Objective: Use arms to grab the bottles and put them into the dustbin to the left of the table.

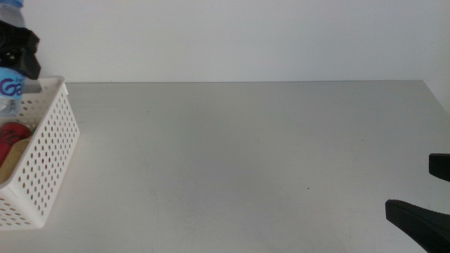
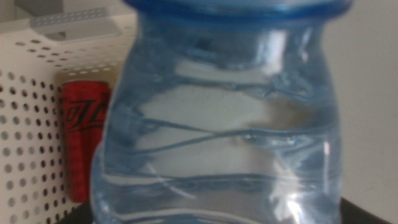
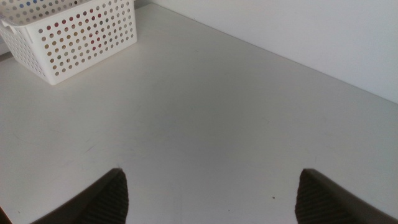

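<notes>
Left gripper (image 1: 20, 49) up at far-left edge of middle view, over far end of dustbin (image 1: 49, 151), pinching clear water bottle (image 2: 217, 124); jaws themselves barely seen in left wrist view, bottle fills nearly whole pic, blue cap rim at its top. In middle view bottle showing above the black gripper and, w/ blue label, just below it, at basket's far rim. Dustbin = white perforated basket at table's (image 1: 246, 154) left edge, partly cut off by pic. Inside it: red can (image 1: 13, 135) low against the wall, also seen in front of perforated wall in left wrist view, lying beside bottle; pale-yellowish thing just near side of can, prob. tea bottle (image 1: 15, 158), too little visible to be sure. Right gripper (image 3: 211, 193) waiting at near-right corner of table, jaws spread wide, nothing between, only bare grey tabletop under them; basket well apart from it, at far-left in its wrist view.
</notes>
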